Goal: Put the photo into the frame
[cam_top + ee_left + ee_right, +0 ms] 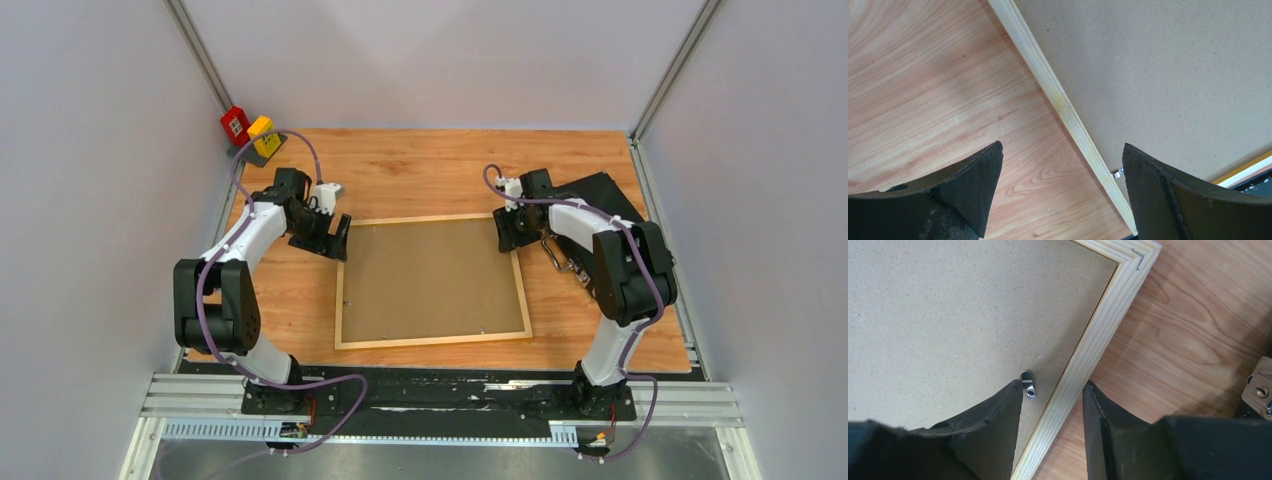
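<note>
The left tool [1062, 146] is spread wide at the frame's [432, 340] far-left corner. One finger hangs over the bare table [430, 170], the other over the brown backing panel [430, 280], and the pale wood rail runs between them untouched. The right tool [1053, 383] is at the frame's far-right corner with its fingers part-way apart astride the right rail. The inner finger is just beside a small metal clip [1029, 385] on the panel, and a gap shows between that finger and the rail. The frame lies flat and back-up in the middle of the table, with the panel seated inside it. A black case [600, 195] sits near the table's right edge, just beyond the right arm.
</note>
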Tool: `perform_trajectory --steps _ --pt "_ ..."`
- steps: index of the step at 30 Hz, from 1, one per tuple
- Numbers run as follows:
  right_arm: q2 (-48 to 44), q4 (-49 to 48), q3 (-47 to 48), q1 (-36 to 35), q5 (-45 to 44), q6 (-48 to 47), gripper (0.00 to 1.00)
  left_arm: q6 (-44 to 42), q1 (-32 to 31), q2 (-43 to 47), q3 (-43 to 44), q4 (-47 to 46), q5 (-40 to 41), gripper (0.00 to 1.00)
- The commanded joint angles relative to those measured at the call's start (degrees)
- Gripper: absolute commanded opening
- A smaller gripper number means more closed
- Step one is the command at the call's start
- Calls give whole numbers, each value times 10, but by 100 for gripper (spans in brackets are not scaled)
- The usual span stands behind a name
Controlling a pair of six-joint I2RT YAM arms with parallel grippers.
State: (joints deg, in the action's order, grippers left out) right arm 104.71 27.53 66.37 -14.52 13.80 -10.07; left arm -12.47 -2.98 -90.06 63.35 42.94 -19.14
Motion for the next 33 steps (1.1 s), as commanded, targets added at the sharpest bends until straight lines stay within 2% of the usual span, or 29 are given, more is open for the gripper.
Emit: perform_trajectory --steps 1,11,25,33 --pt "10 -20 7 -5 -13 -11 42 5 1 4 -1 -9 -5 95" --pt "4 -18 9 -4 -15 -16 35 6 1 0 -1 -8 -5 95" --pt "-6 -15 -1 5 -8 -21 30 5 1 -5 1 -5 -4 95" --pt "-14 -15 1 5 -7 -17 47 6 1 -2 1 -7 5 96"
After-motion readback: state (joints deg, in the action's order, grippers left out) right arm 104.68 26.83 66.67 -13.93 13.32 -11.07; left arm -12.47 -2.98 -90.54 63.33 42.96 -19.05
